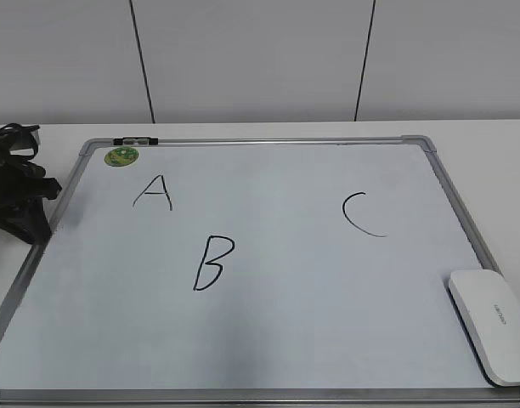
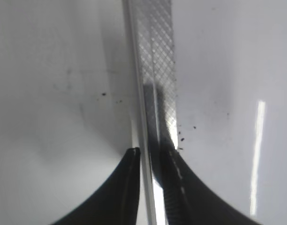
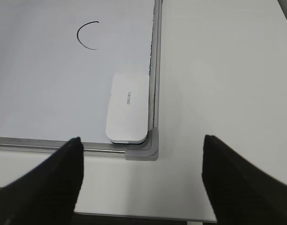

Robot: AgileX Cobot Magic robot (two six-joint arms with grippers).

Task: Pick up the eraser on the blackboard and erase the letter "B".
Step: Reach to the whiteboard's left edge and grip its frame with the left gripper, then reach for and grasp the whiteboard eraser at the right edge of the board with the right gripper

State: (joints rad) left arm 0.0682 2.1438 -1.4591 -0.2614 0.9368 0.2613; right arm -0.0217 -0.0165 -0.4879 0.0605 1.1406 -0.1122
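Note:
The white eraser (image 1: 494, 323) lies flat in the front right corner of the blackboard (image 1: 285, 340); the right wrist view shows the eraser (image 3: 128, 108) against the grey corner piece. The letter "B" (image 1: 212, 263) is written left of the board's middle. My left gripper (image 1: 35, 204) is at the board's left edge, and its jaws (image 2: 152, 152) are closed on the silver frame (image 2: 155, 56). My right gripper (image 3: 141, 139) is wide open and empty, above the table just in front of the eraser's corner. It does not show in the exterior view.
An "A" (image 1: 154, 193) and a "C" (image 1: 362, 214) are also on the board; the "C" (image 3: 87, 35) shows in the right wrist view. A round green magnet (image 1: 121, 156) sits at the far left corner. White table surrounds the board (image 3: 218, 93).

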